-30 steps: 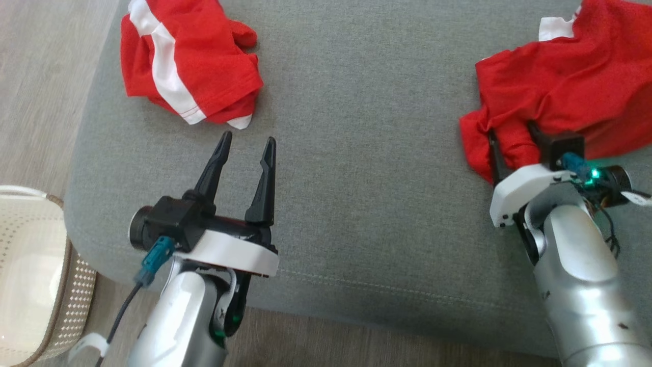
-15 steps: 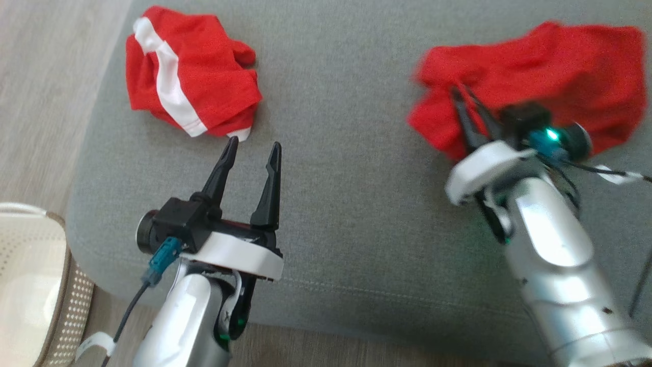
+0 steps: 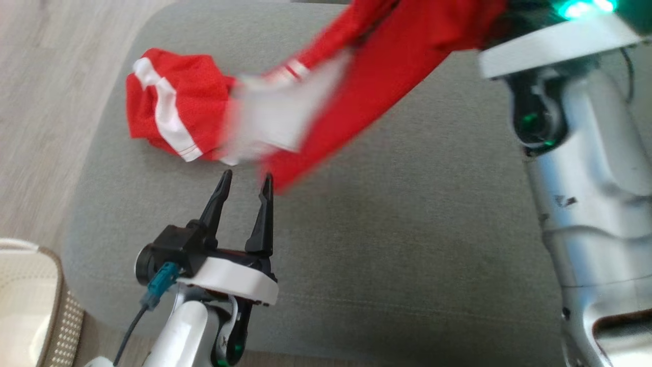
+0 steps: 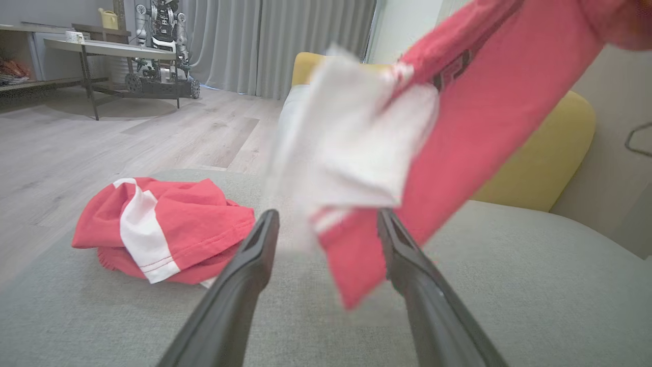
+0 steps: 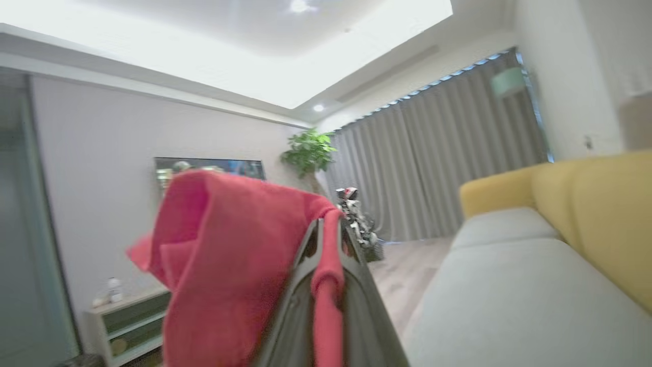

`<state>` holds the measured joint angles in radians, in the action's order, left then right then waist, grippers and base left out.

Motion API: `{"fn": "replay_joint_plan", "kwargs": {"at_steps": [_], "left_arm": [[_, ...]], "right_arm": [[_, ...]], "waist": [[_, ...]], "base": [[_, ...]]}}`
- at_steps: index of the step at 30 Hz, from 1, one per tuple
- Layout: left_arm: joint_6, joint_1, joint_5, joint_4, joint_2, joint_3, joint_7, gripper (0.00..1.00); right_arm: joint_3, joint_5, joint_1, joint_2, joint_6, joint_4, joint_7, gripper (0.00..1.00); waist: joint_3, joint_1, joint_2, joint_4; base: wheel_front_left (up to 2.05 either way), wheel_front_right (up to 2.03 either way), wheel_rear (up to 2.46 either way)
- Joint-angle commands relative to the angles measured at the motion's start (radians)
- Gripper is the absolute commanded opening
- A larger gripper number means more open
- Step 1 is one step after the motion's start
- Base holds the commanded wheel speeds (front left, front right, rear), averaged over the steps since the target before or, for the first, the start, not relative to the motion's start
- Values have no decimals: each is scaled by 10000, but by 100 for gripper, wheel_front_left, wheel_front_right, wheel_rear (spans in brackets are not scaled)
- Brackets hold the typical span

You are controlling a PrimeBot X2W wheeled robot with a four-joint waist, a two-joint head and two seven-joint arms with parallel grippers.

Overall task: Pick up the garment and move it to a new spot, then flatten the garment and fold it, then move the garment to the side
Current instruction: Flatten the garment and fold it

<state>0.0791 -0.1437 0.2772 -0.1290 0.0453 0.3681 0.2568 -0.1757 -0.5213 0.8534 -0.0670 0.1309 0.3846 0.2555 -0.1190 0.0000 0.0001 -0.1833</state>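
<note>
The red garment point(image 3: 387, 61) with a white patch hangs in the air, blurred, stretched from the upper right down toward the middle of the grey cushion point(image 3: 407, 229). My right gripper point(image 5: 328, 229) is shut on a fold of the garment point(image 5: 229, 265), held high above the cushion; the head view shows its pale wrist point(image 3: 550, 41). My left gripper point(image 3: 245, 178) stands open and empty just above the cushion. The garment's point(image 4: 484, 102) lower tip dangles just beyond my left gripper point(image 4: 327, 216), level with its fingertips.
A second red and white garment point(image 3: 173, 117) lies crumpled at the cushion's far left point(image 4: 163, 224). A pale woven basket point(image 3: 25, 295) stands on the wood floor at the lower left. A yellow backrest point(image 4: 535, 163) rises behind the cushion.
My right gripper shut on the red garment, lifted it off the cushion and swung it up and leftward. The head camera shifted. The left gripper stayed open and about where it was.
</note>
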Motion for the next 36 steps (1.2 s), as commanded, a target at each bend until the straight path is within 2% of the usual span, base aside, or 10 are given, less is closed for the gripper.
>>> {"fn": "replay_joint_plan", "kwargs": {"at_steps": [1, 5, 10, 11, 13, 15, 19, 23, 30, 36], "left_arm": [[13, -210, -10, 399, 49, -421, 49, 100], [-59, -250, -47, 391, 49, -431, 49, 100], [-157, -555, -141, 357, 49, -335, 49, 100], [-171, -619, -153, 350, 49, -315, 49, 100], [-180, -730, -170, 338, 49, -302, 49, 100], [-178, -804, -182, 324, 49, -334, 49, 100], [-185, -869, -194, 265, 49, -411, 49, 100], [-183, -917, -153, 332, 49, -518, 49, 100], [-78, -805, 26, 608, 49, -691, 49, 100], [-22, -565, 98, 713, 49, -746, 49, 100]], "right_arm": [[374, 112, -54, 149, -2, 136, 62, 0], [1245, 531, -442, -137, -2, 1061, 62, 0], [3378, 1560, -1024, -952, -2, 3441, 62, 0], [3937, 2059, -1053, -1166, -2, 4075, 60, 99], [4961, 2765, -887, -1251, -2, 4727, 61, 100], [5653, 3443, -791, -1135, -2, 4744, 61, 100], [6036, 4393, -896, -599, -2, 3979, 61, 100], [5046, 4614, -1329, -167, -2, 2637, 62, 100], [2432, 3824, -3165, 55, -2, -80, 62, 100], [1257, 3541, -5076, 103, -2, -1989, 62, 100]], "waist": [[-20, 0, -1, 206], [-232, 0, -1, 441], [-707, 0, -1, 736], [-787, 0, -1, 779], [-928, 0, -1, 871], [-1007, 0, -1, 979], [-954, 0, -1, 1161], [-728, 0, -1, 1291], [-176, 0, -1, 1519], [145, 0, -1, 1770]], "base": [[0, 0, 0], [0, 0, 0], [0, 0, 0], [0, 0, 0], [0, 0, 0], [0, 0, 0], [0, 0, 0], [0, 0, 0], [0, 0, 0], [0, 0, 0]]}}
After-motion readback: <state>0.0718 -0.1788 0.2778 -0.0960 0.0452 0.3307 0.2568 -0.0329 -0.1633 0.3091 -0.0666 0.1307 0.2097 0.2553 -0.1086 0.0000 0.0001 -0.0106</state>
